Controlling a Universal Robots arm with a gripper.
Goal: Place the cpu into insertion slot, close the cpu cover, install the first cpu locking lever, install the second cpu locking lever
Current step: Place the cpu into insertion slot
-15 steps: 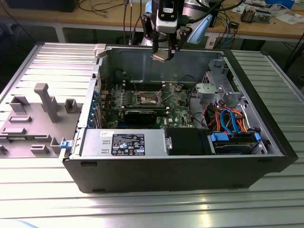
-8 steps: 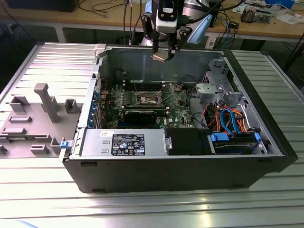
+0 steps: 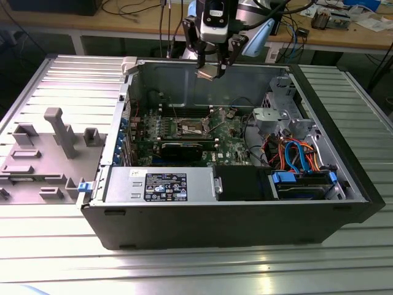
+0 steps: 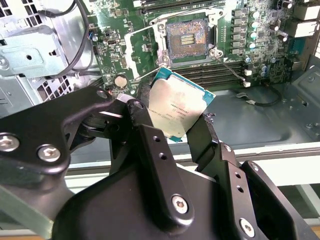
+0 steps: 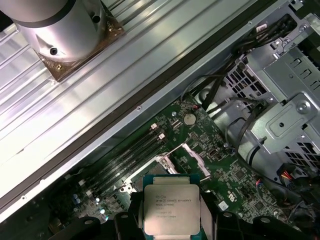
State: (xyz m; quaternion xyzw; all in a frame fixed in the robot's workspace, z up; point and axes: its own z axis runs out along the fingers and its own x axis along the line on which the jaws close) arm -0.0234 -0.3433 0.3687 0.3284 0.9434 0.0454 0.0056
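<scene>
Silver-topped cpu (image 3: 207,72) hangs gripped in the pincer (image 3: 212,66), high over the open computer case (image 3: 245,221) in the exterior view. In the second wrist view it sits clamped between the fingers (image 4: 205,136), well apart from the insertion slot (image 4: 187,41). In the first wrist view the pincer grips its two opposite edges.

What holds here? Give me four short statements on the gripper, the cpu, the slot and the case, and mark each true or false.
1. The gripper is shut on the cpu. True.
2. The cpu sits in the slot. False: the gripper holds it in the air, apart from the slot, whose pin grid lies bare.
3. The cpu's silver top faces both wrist cameras. True.
4. The case is closed. False: its side is open and the green board shows inside.
</scene>
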